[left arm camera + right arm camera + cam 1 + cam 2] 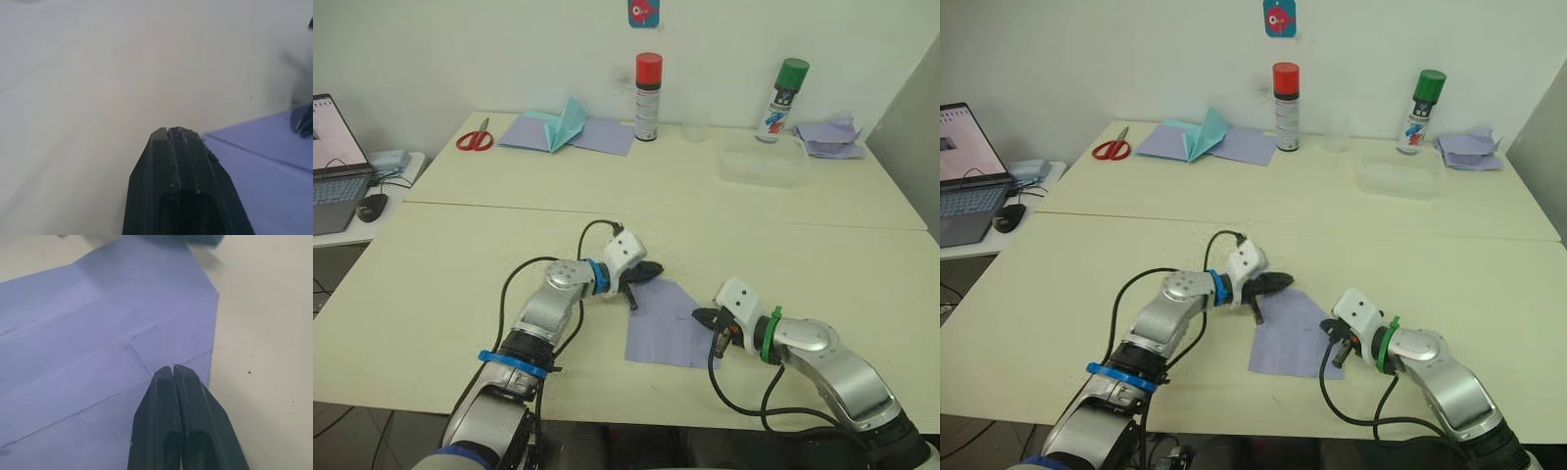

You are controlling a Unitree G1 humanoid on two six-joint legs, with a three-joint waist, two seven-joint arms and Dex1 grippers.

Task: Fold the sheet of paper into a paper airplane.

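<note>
You are working a thin pale lavender paper sheet [671,323] near the table's front edge, both black two-fingered grippers, left [644,273] and right [705,318], closed empty; press creases flat along edges.

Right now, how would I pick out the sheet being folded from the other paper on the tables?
Start at the near table, the one closest to the robot. Between the left gripper and right gripper lies the sheet of paper: flat, pale lavender, its far right corner folded in. The teal pointed shape and the crumpled lavender pile sit on the far table.
</note>
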